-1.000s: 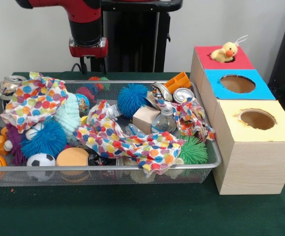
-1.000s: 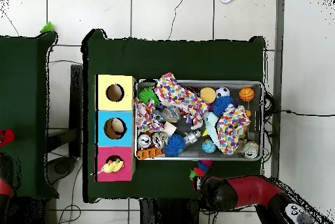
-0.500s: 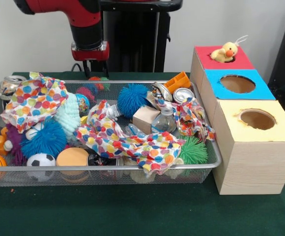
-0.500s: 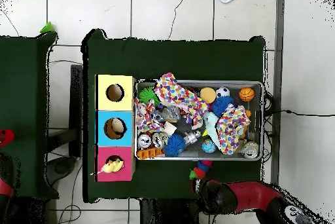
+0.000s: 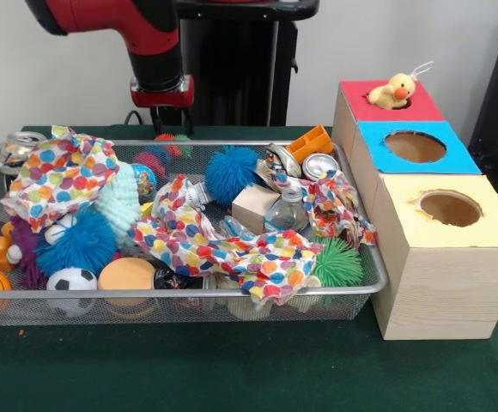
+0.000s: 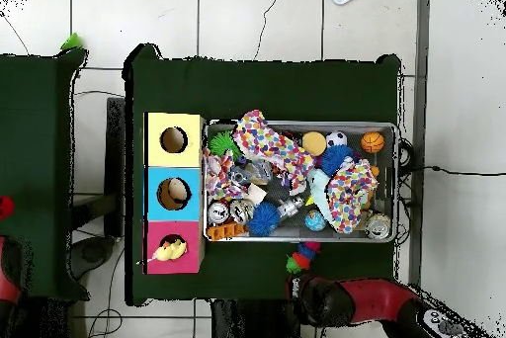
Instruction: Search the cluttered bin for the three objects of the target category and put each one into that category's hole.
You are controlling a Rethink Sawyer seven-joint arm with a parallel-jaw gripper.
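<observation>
The robot's black claw [image 5: 160,118], its fingers open, hangs at twelve o'clock of the wire-mesh bin [image 5: 232,296], where the soft, light blue spiky rubber ball [image 5: 232,172] invites a mid-body squeeze.

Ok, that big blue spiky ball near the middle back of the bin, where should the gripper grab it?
Probably straight from above, closing across the middle of the blue spiky ball. It sits on top of the clutter with its upper half exposed, while the wooden block and cans crowd its sides low down.
</observation>
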